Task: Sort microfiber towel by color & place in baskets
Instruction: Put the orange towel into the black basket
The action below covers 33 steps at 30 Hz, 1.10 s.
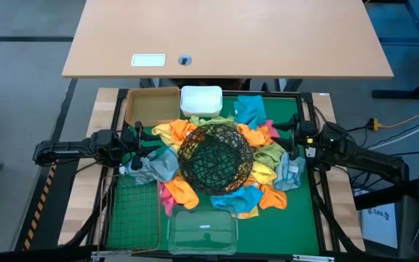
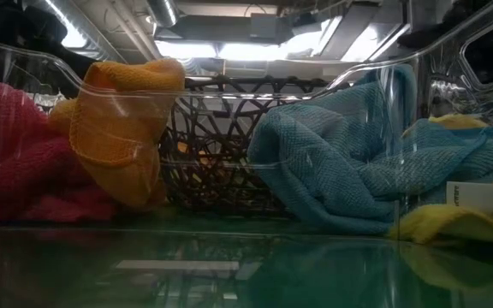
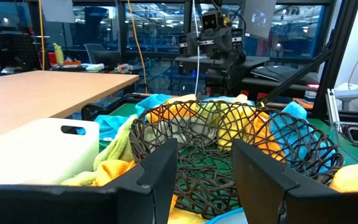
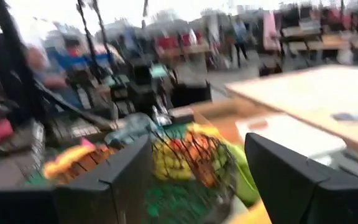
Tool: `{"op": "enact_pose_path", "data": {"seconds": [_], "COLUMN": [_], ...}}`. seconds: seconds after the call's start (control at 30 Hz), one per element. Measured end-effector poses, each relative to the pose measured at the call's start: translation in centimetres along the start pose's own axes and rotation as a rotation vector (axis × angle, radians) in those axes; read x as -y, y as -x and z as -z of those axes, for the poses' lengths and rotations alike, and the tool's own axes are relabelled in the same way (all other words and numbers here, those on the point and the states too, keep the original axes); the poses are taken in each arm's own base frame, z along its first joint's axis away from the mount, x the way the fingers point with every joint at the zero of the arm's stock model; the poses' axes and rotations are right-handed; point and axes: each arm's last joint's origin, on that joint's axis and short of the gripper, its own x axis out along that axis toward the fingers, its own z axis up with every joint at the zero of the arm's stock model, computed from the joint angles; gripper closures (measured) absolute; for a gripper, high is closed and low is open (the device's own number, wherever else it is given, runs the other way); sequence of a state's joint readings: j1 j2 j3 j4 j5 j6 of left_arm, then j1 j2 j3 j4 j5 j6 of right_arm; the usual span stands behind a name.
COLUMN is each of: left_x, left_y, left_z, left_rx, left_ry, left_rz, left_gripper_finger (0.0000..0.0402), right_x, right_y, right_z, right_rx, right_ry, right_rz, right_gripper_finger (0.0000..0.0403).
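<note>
A round black wire bowl [image 1: 215, 156] is seen at the middle of the green mat [image 1: 304, 218], ringed by a heap of orange, yellow, blue, pink, green and grey microfiber towels [image 1: 257, 193]. Beyond it, a tan square tray [image 1: 151, 106] and a white plastic tub [image 1: 201, 101] are set side by side. On the nearer side, a copper-coloured wire-mesh square basket [image 1: 131, 215] and a clear plastic box [image 1: 202, 231] are placed.

The left gripper [image 3: 205, 186] is held at the left side of the bowl, its fingers apart and nothing between them. The right gripper [image 4: 197, 180] is held at the right side of the heap, its fingers spread wide and empty, above a grey towel [image 1: 291, 172]. A light wooden desk [image 1: 231, 36] is seen behind the mat.
</note>
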State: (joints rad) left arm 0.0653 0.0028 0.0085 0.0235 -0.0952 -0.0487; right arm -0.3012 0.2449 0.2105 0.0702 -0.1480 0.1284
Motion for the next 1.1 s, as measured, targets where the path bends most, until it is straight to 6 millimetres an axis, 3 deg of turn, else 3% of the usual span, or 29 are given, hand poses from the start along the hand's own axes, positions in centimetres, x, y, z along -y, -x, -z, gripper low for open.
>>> {"op": "enact_pose_path", "data": {"seconds": [0.23,0.47,0.93,1.1], "left_x": [0.0,0.0,0.0,0.0], "left_y": [0.0,0.0,0.0,0.0], "left_z": [0.0,0.0,0.0,0.0], "left_rx": [0.000,0.000,0.000,0.000], "left_ry": [0.000,0.000,0.000,0.000], "left_rz": [0.000,0.000,0.000,0.000], "left_gripper_finger": [0.0256,0.0256,0.0256,0.0256], "right_x": [0.8,1.3,2.2,2.2], "right_y": [-2.2,-4.2,-5.7,-5.9], "right_z": [0.6,2.8,5.7,6.2], "right_rx": [-0.323,-0.510,-0.713,-0.750], "right_ry": [0.031,0.089,0.097,0.087], "right_rz": [0.163,0.147,0.234,0.218], "right_gripper_finger": [0.0146,0.0146,0.0148,0.0193]}}
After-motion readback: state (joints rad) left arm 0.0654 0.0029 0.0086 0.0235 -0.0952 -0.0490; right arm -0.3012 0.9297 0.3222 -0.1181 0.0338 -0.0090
